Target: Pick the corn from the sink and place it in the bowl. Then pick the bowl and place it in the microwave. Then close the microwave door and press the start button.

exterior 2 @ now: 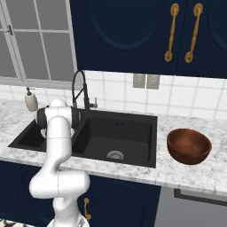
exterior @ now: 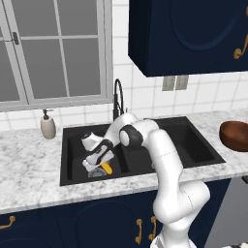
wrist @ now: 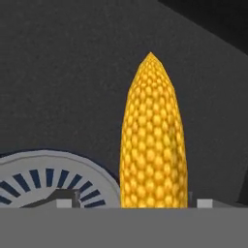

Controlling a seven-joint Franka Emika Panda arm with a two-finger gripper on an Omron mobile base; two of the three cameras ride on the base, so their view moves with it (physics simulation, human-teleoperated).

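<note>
1. Presently, gripper (exterior: 98,168): lowered into the left basin of the sink (exterior: 193,157), directly over the corn (exterior: 106,168); the jaws stand wide open.
2. Corn: lying on the black basin floor beside the round drain (wrist: 48,181) (close up in the hand view, between the finger tips).
3. Bowl (exterior 2: 189,145): upright on the marble worktop (exterior 2: 186,175), right of the sink.
</note>
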